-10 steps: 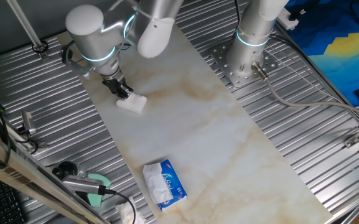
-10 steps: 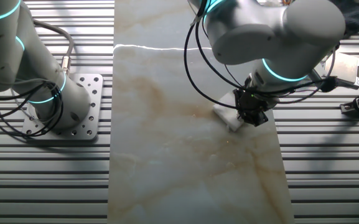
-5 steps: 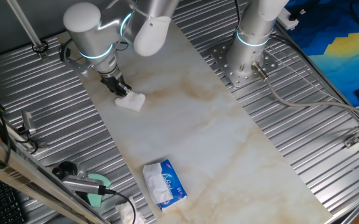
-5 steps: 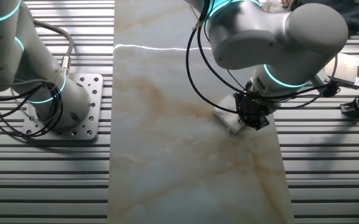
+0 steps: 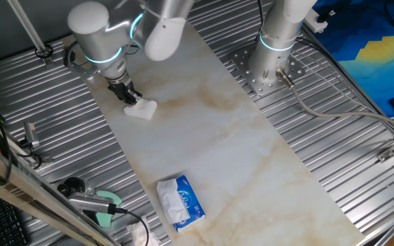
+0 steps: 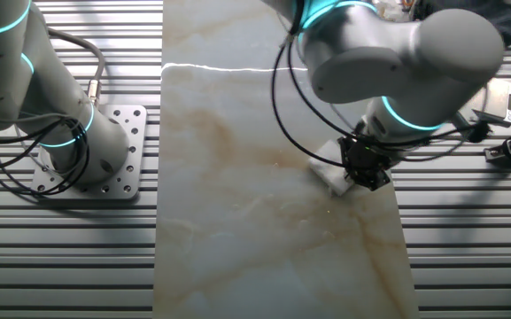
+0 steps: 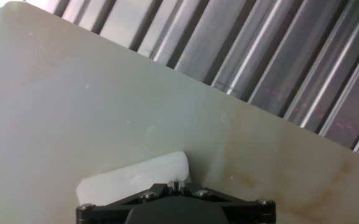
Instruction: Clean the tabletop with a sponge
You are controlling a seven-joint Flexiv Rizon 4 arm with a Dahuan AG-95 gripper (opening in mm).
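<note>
Claw (image 5: pixel 130 98) clenched on sponge (image 5: pixel 142 109), pressed flat to the tabletop (image 5: pixel 237 150) near its edge, by the ribbed metal. Tissue pack (image 5: pixel 181 201) lies well apart, at the slab's far end.

Other fixed view: my claw (image 6: pixel 361 170) holds the sponge (image 6: pixel 330 175) just inside the slab's edge (image 6: pixel 237 221).

Hand view: sponge (image 7: pixel 135 179) sits under my fingers, slab (image 7: pixel 73 106) edge close ahead.

Step, as I judge: mid-wipe. Next move calls for steady downward pressure and a stroke on toward the slab's near edge, without running off the edge.

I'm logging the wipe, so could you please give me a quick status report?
Hand shut on sponge. Sponge pressed flat on marble tabletop, near its edge. Tissue pack lies at the slab's far end, clear of the hand.
</note>
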